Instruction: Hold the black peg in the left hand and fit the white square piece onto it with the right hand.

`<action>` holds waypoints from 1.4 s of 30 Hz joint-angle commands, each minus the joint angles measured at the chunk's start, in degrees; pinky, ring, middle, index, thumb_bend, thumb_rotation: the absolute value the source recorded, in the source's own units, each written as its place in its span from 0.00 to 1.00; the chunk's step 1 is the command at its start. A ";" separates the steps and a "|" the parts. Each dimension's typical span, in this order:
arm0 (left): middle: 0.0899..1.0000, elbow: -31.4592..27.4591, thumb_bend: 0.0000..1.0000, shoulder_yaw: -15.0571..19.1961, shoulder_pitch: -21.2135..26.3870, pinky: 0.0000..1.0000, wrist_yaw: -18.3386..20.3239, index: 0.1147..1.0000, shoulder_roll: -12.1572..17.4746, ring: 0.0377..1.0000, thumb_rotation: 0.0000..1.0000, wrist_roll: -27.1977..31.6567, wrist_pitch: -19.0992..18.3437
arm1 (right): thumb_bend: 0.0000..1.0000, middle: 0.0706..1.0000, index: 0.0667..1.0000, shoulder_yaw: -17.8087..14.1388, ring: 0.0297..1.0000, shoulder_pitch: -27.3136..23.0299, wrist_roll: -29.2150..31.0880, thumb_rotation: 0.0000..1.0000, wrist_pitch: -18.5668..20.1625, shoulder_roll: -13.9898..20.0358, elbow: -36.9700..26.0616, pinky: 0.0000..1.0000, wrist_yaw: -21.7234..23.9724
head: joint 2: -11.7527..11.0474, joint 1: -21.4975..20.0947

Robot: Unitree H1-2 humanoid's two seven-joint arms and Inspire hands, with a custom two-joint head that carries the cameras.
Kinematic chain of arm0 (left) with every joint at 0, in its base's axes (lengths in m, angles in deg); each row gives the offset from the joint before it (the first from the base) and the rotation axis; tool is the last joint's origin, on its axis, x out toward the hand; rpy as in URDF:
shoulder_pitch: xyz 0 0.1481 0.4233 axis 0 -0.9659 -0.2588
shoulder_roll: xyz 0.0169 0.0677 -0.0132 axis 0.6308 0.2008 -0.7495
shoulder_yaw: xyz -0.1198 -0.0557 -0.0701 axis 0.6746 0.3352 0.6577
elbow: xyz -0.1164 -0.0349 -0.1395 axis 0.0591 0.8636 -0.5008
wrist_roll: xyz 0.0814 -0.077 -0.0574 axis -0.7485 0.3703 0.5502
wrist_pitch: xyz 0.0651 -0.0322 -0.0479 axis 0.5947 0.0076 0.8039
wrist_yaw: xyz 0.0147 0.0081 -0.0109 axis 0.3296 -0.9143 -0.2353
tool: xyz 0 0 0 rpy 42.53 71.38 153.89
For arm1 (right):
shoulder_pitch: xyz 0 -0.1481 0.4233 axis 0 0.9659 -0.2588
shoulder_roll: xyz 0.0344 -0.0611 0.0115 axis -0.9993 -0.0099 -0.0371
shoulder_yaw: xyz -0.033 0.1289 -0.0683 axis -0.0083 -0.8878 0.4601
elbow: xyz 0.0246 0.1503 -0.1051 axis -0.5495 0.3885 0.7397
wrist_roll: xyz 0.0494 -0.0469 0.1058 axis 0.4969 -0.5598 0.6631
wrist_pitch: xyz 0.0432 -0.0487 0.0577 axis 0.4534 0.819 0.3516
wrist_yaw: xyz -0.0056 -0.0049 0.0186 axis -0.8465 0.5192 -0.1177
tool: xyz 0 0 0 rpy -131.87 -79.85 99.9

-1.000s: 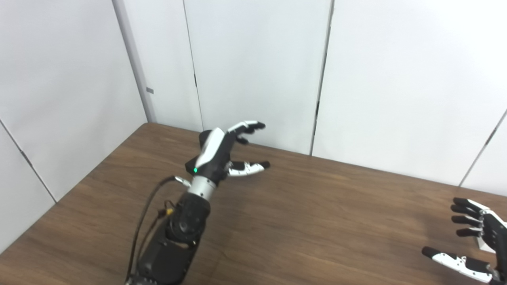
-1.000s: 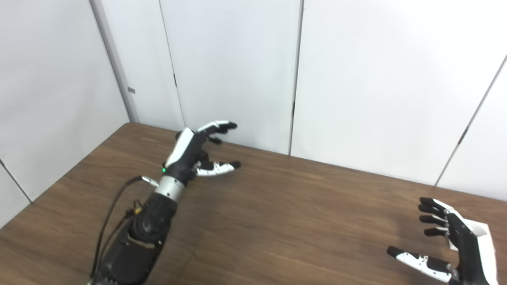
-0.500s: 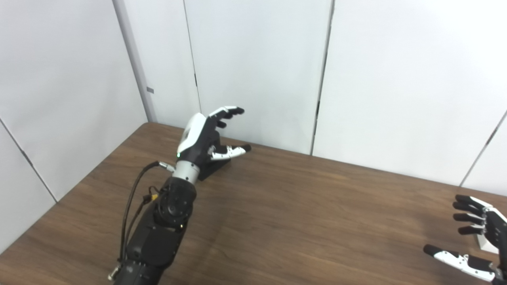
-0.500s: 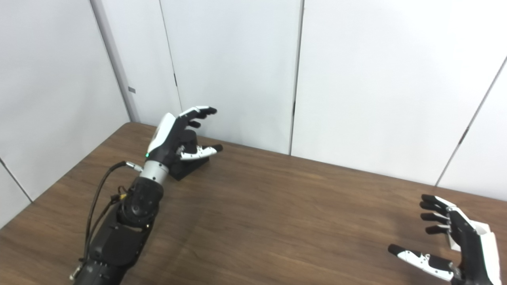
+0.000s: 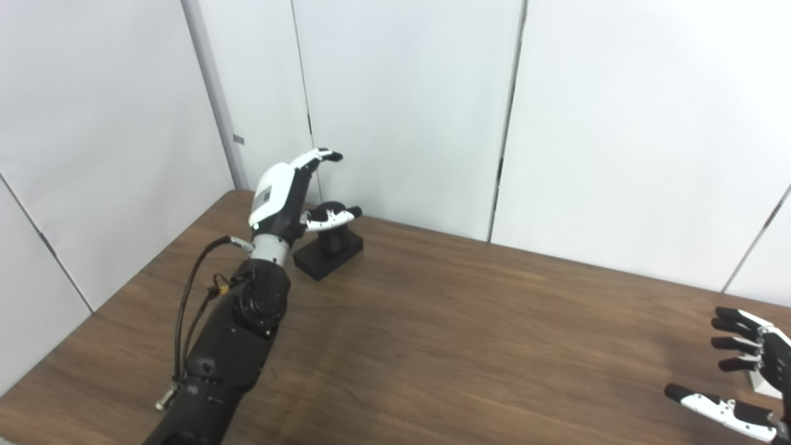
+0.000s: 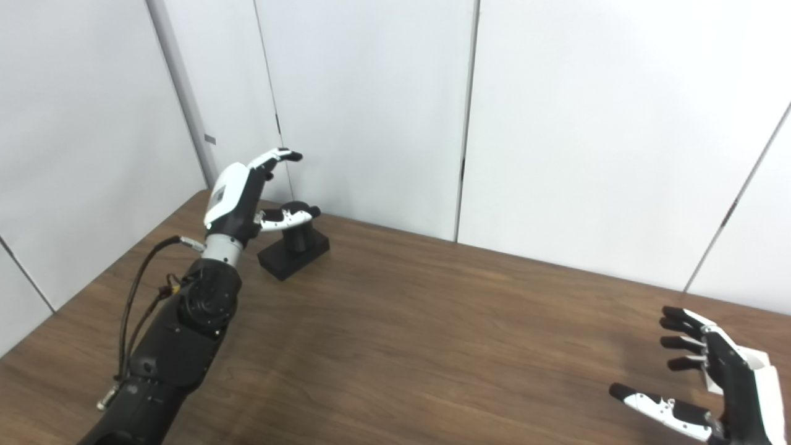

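The black peg (image 5: 334, 238) stands upright on its square black base at the far left of the wooden table (image 5: 469, 321). My left hand (image 5: 290, 198) is raised just left of the peg, open, its thumb reaching over the peg's top without gripping it. At the near right edge my right hand (image 6: 710, 383) hovers open, fingers spread. The white square piece (image 6: 751, 371) lies on the table behind that hand, mostly hidden by it.
White wall panels (image 5: 401, 111) close off the table's back and left sides. Bare brown tabletop stretches between the two hands.
My left hand has swung back and to the left and risen, uncovering the black peg it had hidden. The right hand has barely moved. The camera shifted slightly.
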 commanded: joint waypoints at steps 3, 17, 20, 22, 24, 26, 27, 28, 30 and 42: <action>0.94 0.23 0.99 -0.41 3.54 0.89 -2.29 0.79 2.67 0.98 0.33 -2.70 -2.49 | 0.58 0.70 0.72 -0.56 0.63 -1.33 0.41 0.00 -0.47 0.21 -2.90 0.50 -0.15 | 0.18 0.10; 1.00 3.40 1.00 -5.72 5.10 0.93 -0.93 0.80 3.81 1.00 0.63 -10.14 -17.86 | 0.57 0.70 0.72 -0.63 0.63 -1.22 0.45 0.00 0.29 -0.14 -3.58 0.50 0.21 | 0.55 -0.25; 1.00 2.95 1.00 -7.08 5.10 0.97 0.77 0.79 3.86 1.00 0.66 -10.63 -21.52 | 0.57 0.70 0.72 -0.66 0.64 -1.17 0.48 0.00 0.48 -0.17 -3.82 0.50 0.31 | 0.64 -0.26; 1.00 2.70 1.00 -7.91 5.10 0.99 1.93 0.79 4.00 1.00 0.68 -10.84 -23.41 | 0.57 0.70 0.72 -0.67 0.63 -1.14 0.42 0.00 0.54 -0.20 -3.95 0.50 0.29 | 0.72 -0.32; 1.00 2.53 1.00 -8.21 5.04 0.99 2.45 0.77 4.03 1.00 0.67 -10.64 -24.03 | 0.57 0.70 0.71 -0.67 0.63 -1.12 0.36 0.00 0.64 -0.24 -4.05 0.50 0.26 | 0.76 -0.36; 1.00 2.56 1.00 -8.18 4.77 1.00 2.16 0.74 3.87 1.00 0.65 -10.08 -23.85 | 0.57 0.70 0.71 -0.63 0.63 -1.08 0.29 0.00 0.94 -0.28 -4.48 0.50 0.35 | 0.92 -0.43; 1.00 2.56 1.00 -8.18 4.66 1.00 2.06 0.74 3.84 1.00 0.65 -9.91 -23.78 | 0.57 0.70 0.71 -0.60 0.63 -1.05 0.28 0.00 1.01 -0.28 -4.61 0.50 0.36 | 0.94 -0.42; 1.00 2.57 1.00 -8.19 4.59 1.00 2.17 0.73 3.79 1.00 0.65 -9.78 -23.83 | 0.57 0.70 0.71 -0.58 0.63 -1.04 0.27 0.00 0.97 -0.22 -4.63 0.50 0.36 | 0.96 -0.45; 1.00 2.76 1.00 -8.44 4.55 1.00 2.68 0.72 3.77 1.00 0.65 -9.94 -24.13 | 0.57 0.70 0.71 -0.50 0.63 -1.02 0.12 0.00 0.68 -0.01 -4.51 0.49 0.33 | 1.03 -0.49; 1.00 4.32 1.00 -8.30 4.54 1.00 6.18 0.75 2.06 1.00 0.68 -13.23 -24.59 | 0.59 0.69 0.70 -0.40 0.63 -1.16 -0.42 0.00 1.04 0.10 -5.10 0.49 0.35 | 1.34 -0.71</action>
